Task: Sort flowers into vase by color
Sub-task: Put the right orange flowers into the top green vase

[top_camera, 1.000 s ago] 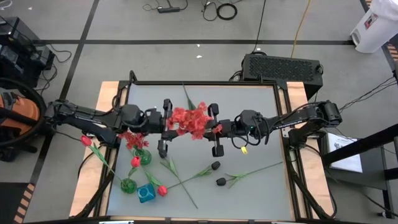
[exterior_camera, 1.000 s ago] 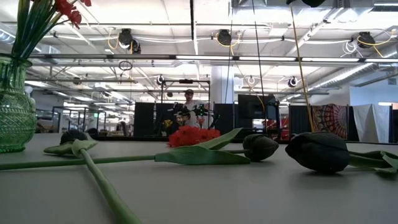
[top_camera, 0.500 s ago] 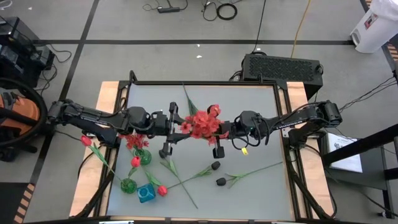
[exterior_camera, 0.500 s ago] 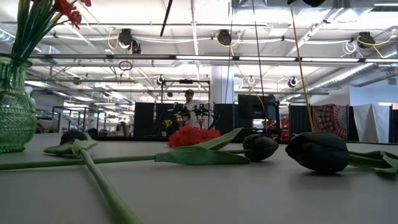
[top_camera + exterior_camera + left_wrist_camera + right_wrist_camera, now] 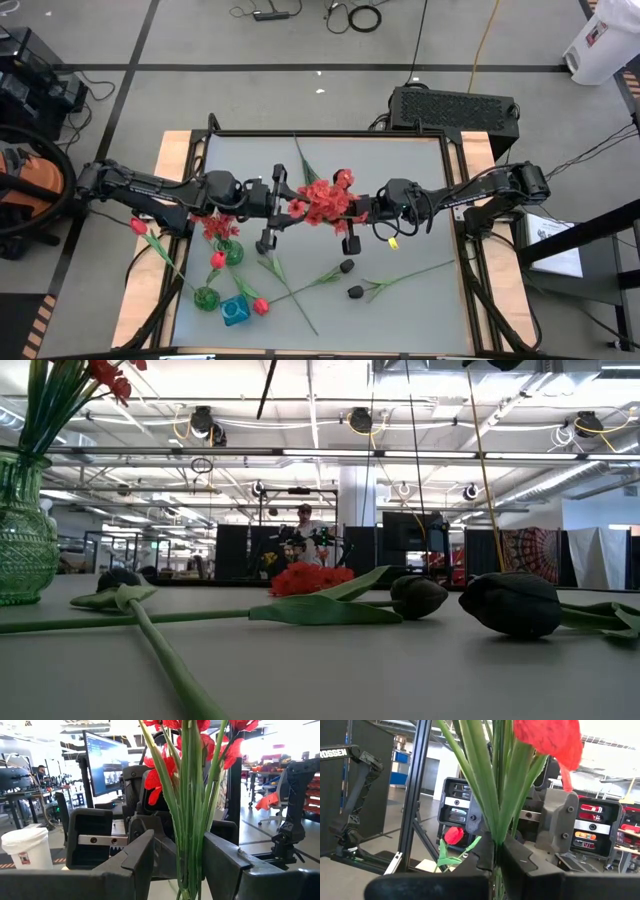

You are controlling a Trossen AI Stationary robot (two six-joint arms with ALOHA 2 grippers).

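Our right claw (image 5: 496,857) is clamped tight on the green stems of the frilly red bunch (image 5: 325,197), the two fingers pressed together around them in the right wrist view. Our left claw (image 5: 177,862) faces it from the other side, its fingers standing apart with the same stems running up between them; we cannot tell whether they touch the stems. Both claws meet over the middle of the bench (image 5: 400,160), holding the bunch up between them, blooms uppermost.

Moving outward, a green glass vase (image 5: 229,250) stands near the left edge beneath the left arm, with red blooms already in it; in the low view it rises at the far left with stems and red petals above the rim. Nearer the front edge sit a second small green vase (image 5: 206,297) and a teal container (image 5: 234,311); we cannot make out what either holds.

Loose flowers remain on the bench: two black buds (image 5: 346,267) on long stems lying toward the front right, and red tulip-like buds (image 5: 261,306) near the front left. Another red bud (image 5: 138,226) lies at the left rim.

We judge the sorting as partly done: one vase has red flowers, the frilly bunch is in hand and not yet placed, and the black buds and several red buds are left to go.
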